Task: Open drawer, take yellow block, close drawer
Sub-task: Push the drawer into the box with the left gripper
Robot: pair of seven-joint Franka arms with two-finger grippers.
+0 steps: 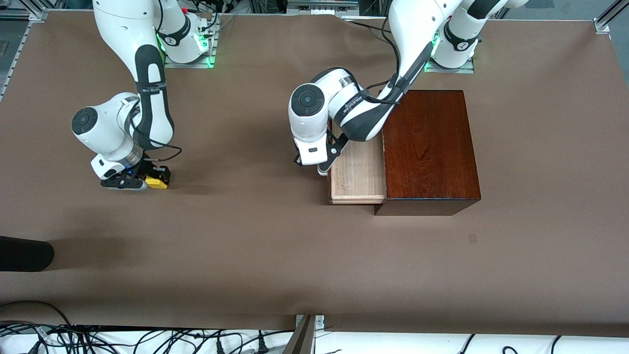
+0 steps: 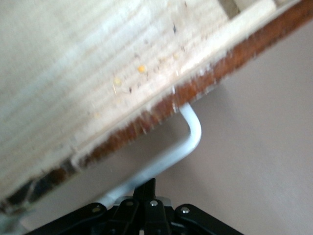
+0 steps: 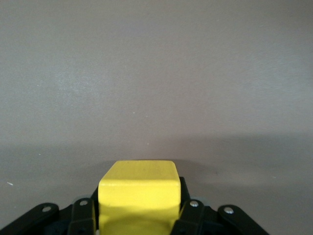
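The drawer (image 1: 357, 172) stands partly pulled out of the dark mahogany box (image 1: 430, 147), and the part of its pale wood floor that shows is bare. In the left wrist view I see the drawer's pale tray (image 2: 98, 73), its reddish-brown front edge and the white loop handle (image 2: 190, 137). My left gripper (image 1: 323, 169) (image 2: 149, 188) is shut, its joined tips right at the handle's bar, not around it. Toward the right arm's end of the table, my right gripper (image 1: 147, 183) (image 3: 139, 210) is shut on the yellow block (image 1: 157, 183) (image 3: 139, 193), low over the brown table.
A black object (image 1: 24, 253) pokes in at the table's edge at the right arm's end, nearer the front camera. Cables (image 1: 147, 339) run along the near edge. Brown table surface (image 1: 255, 236) lies open between the two arms.
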